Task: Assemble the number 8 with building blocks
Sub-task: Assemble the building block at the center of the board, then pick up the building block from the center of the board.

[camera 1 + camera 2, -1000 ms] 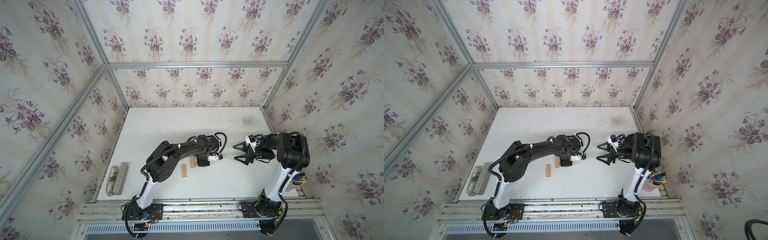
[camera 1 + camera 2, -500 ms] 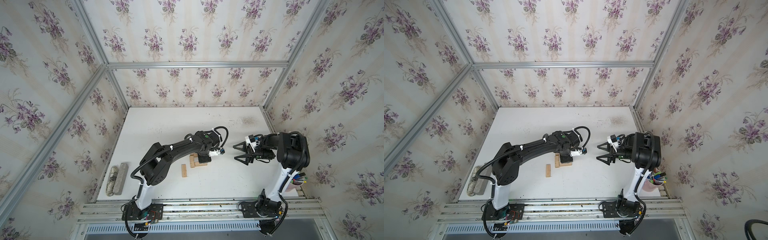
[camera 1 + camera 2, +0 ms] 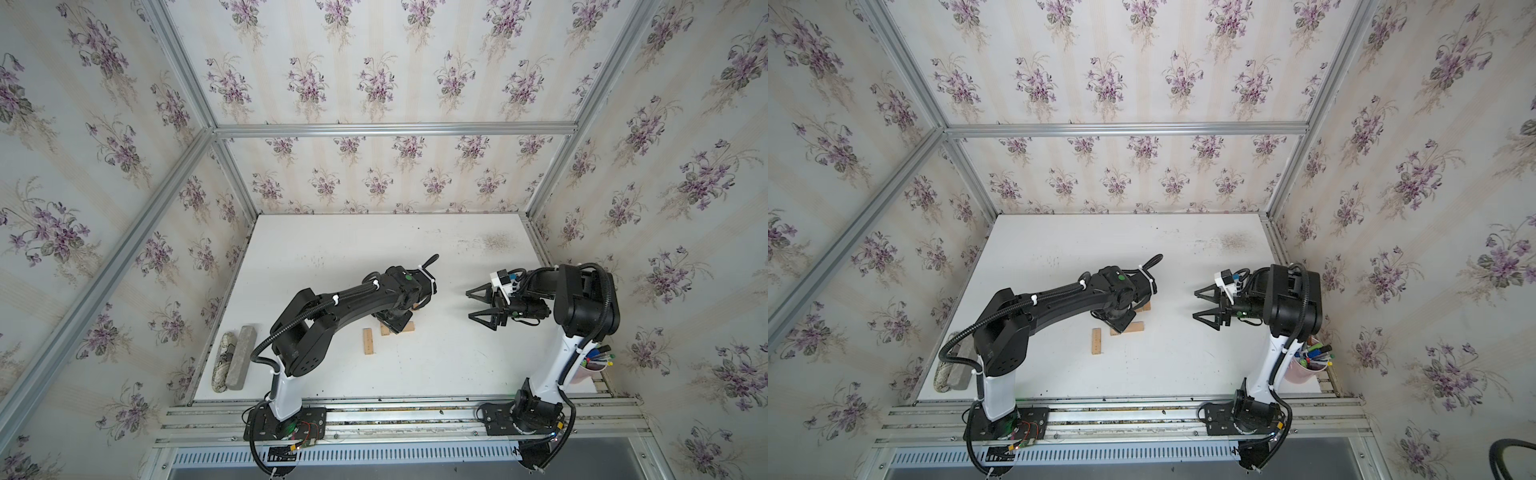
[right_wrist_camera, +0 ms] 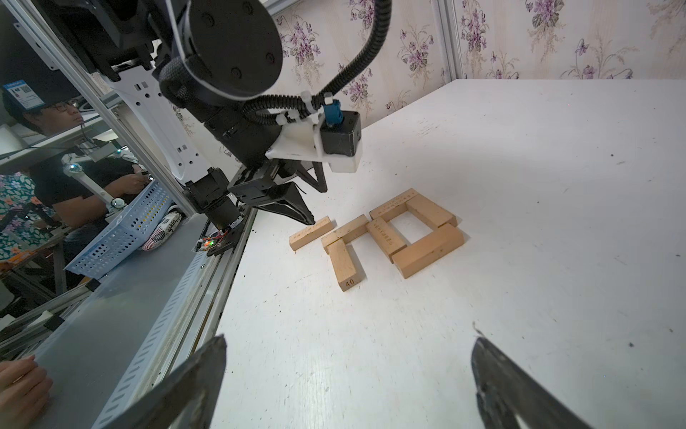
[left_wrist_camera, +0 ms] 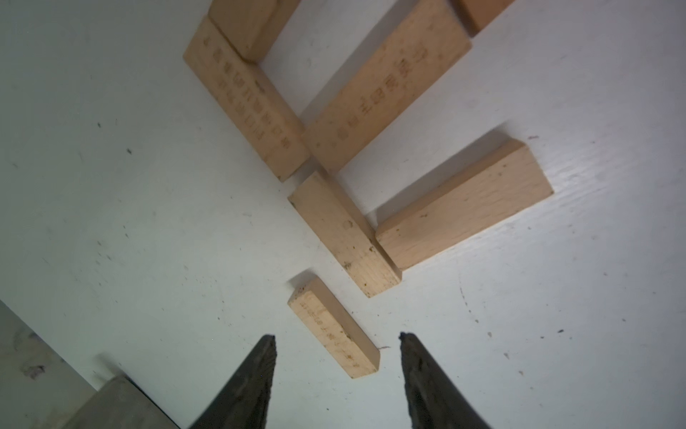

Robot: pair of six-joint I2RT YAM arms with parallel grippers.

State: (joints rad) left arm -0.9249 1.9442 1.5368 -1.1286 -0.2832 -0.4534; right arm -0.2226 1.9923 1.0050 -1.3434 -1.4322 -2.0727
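Floral-papered walls (image 3: 374, 75) box in a white worktop (image 3: 436, 374), and the whole job sits at lower centre of a top view. Nearest the arm bases, 1 loose block (image 3: 368, 341) lies flat, its long axis running up and down that frame. Our left end effector (image 5: 337, 336) hangs just above it, jaws part-way apart and holding nothing. In the left wrist view the block lies slantwise to the line between the 2 fingertips (image 5: 256, 371), so we judge a wrist turn comes before the jaws can close across its narrow width. Just beyond stands the unfinished number 8 (image 4: 386, 237): 6 building blocks (image 4: 428, 250), 4 closing 1 loop, 2 more giving a side and an end crossbar of the other. That loop's side toward the right arm is open, and we judge the loose block belongs there. The left arm stretches up and right from its base, wrist pitched down over the figure. Farthest, at right centre, the right end effector (image 3: 468, 305) hovers well apart, jaws wide and empty, pointing at the figure, so we count the left arm nearer.
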